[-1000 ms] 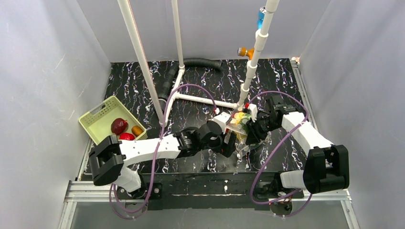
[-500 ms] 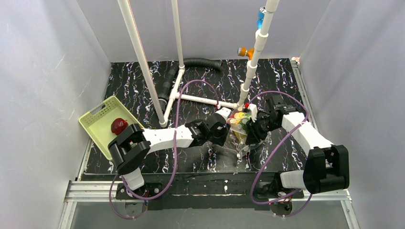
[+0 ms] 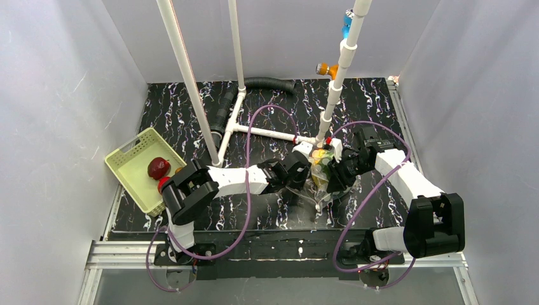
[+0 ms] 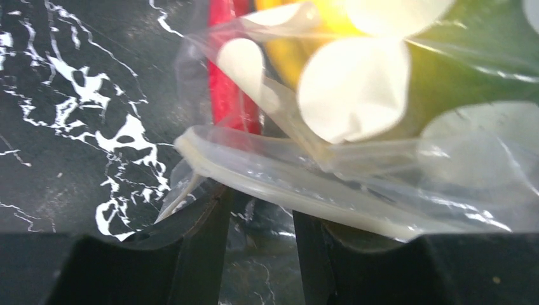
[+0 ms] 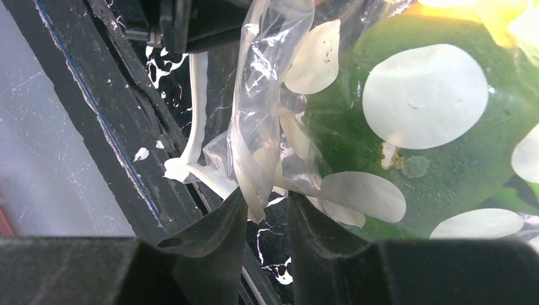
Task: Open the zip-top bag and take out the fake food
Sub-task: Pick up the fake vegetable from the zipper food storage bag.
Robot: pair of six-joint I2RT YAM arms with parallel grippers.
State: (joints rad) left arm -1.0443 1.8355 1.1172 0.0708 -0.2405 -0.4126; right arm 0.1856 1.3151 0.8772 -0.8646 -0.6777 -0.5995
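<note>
Since the zip-top bag (image 3: 320, 174) is thin, floppy and slick, we are expecting its film to slip and bunch, so we are favouring the stiffer zip rim (image 4: 273, 187) as the place to pull. It is lying on the table (image 3: 254, 108) between both arms, clear with pale round dots, the fake food (image 5: 445, 171) showing green, yellow and red inside. The right claw (image 5: 266, 219) is part open at a fold of film. The left claw (image 4: 257, 219) is sitting narrowed under the rim, and we cannot tell whether it is gripping.

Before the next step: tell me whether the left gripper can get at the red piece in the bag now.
Probably not. The red piece lies behind the zip-top bag's film, and the zip rim crosses in front of the left gripper.
</note>
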